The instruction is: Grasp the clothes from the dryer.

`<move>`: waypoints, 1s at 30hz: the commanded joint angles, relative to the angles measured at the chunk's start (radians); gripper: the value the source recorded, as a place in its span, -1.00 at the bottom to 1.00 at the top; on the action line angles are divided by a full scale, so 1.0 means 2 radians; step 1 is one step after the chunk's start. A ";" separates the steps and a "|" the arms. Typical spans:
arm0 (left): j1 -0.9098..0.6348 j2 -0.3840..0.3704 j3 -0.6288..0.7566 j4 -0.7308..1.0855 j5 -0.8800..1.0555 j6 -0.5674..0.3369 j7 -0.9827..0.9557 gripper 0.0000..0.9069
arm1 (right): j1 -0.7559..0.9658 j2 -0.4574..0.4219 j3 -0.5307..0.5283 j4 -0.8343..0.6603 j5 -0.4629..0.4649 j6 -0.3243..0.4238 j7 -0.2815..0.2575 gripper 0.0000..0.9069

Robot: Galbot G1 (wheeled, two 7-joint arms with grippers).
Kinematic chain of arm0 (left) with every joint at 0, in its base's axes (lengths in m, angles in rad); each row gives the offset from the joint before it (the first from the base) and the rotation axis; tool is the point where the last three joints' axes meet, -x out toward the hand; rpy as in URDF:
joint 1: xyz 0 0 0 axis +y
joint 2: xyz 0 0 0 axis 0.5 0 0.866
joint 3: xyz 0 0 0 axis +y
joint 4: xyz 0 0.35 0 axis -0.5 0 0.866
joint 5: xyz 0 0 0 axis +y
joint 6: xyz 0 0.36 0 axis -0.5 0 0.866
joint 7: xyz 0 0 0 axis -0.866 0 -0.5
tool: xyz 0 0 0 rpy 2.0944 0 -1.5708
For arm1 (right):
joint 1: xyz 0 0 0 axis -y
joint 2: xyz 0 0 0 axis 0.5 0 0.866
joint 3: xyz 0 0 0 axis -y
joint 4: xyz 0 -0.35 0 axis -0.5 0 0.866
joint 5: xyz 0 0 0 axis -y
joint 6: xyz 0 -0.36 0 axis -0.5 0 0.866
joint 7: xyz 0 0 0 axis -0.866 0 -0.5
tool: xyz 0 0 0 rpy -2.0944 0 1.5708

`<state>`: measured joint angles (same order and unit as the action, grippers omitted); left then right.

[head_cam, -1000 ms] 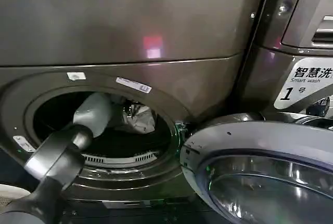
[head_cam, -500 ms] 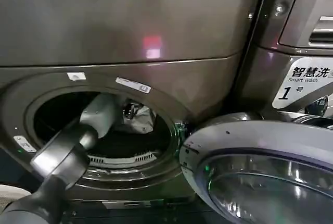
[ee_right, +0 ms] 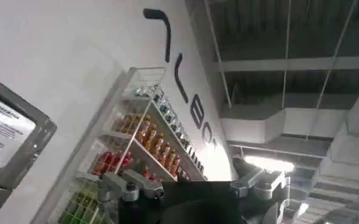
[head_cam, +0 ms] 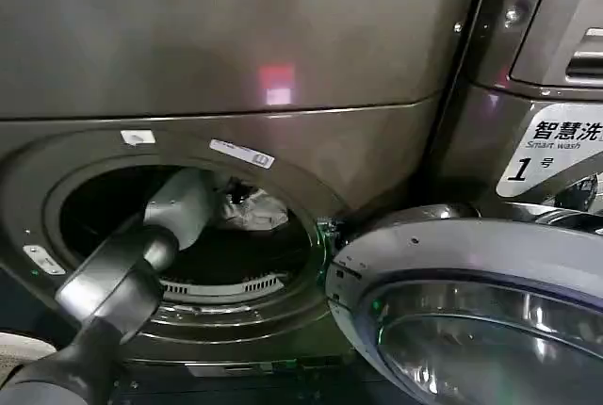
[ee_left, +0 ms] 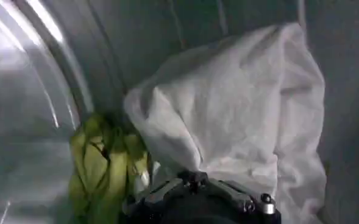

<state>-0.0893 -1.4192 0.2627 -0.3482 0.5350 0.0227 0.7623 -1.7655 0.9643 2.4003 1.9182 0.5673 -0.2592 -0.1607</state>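
Large dark bronze-grey front-loading dryer (head_cam: 236, 56) fills centre & left; its round glass-and-steel door (head_cam: 471, 320) hangs open at lower right, in front of the neighbouring machine w/ white "Smart wash" label (head_cam: 556, 146). Left arm runs from lower left thru the porthole into the drum. Left gripper (ee_left: 197, 182) sits inside, right at the soft yellow-green and pale grey-white clothes bundle (ee_left: 240, 115), pale piece beside yellow-green one, both against drum wall.

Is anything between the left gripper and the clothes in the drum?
No. In the left wrist view the left gripper sits right against the pale garment, with the yellow-green garment beside it.
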 commanded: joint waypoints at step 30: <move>0.391 -0.041 -0.364 -0.505 -0.297 -0.059 -0.460 -1.00 | -0.004 -0.002 0.003 0.006 0.003 0.011 0.027 1.00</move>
<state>0.5148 -1.4771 -0.3953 -1.1686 -0.0588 -0.0599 0.0138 -1.7697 0.9613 2.3950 1.9305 0.5692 -0.2432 -0.1284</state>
